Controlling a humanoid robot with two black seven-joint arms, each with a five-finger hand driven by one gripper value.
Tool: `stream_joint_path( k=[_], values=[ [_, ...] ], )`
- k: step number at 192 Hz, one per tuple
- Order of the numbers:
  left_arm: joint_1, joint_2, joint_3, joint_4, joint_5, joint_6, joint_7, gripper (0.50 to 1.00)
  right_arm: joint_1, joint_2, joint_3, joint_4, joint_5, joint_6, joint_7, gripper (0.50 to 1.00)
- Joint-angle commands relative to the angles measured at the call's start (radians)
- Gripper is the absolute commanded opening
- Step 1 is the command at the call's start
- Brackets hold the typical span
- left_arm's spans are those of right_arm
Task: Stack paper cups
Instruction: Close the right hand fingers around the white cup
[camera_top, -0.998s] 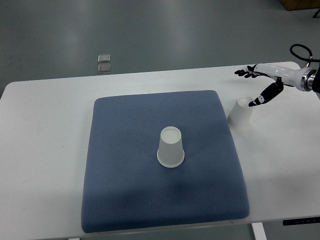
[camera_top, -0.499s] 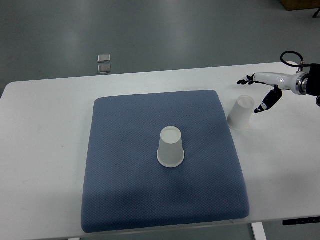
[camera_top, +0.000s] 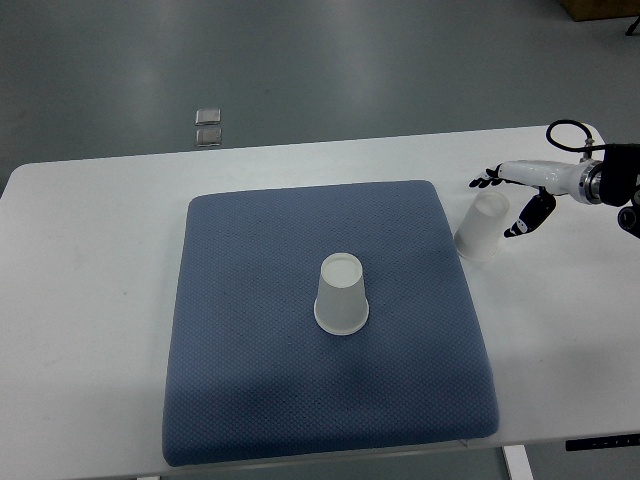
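The right arm was cut off by the right edge past the wrist. The counter ran out at the bottom edge. Two small objects on the floor were too small to identify. A brown object was cropped at the top-right corner.

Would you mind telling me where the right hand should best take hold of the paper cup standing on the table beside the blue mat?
Probably around the side wall of the paper cup, near its upper half, coming from the right where the right hand already sits open beside it. The cup stands upside down, closed base up, so there is no rim to pinch; its tapered wall suits a wrap between thumb and fingers.
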Motion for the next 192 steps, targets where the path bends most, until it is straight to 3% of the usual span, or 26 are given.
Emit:
stream_joint_path(
  k=[1,122,192],
  values=[
    [0.0,0.0,0.0,0.0,0.0,0.0,0.0,1.0,0.0,0.003,-0.001,-0.001,0.0,-0.001,0.0,0.834],
    [0.0,0.0,0.0,0.001,0.0,0.0,0.0,1.0,0.001,0.012,-0.007,-0.016,-0.005,-0.002,0.0,0.758],
    [0.0,0.0,0.0,0.001,0.0,0.0,0.0,1.0,0.003,0.021,-0.006,-0.033,-0.003,-0.029,0.0,0.67]
  ],
)
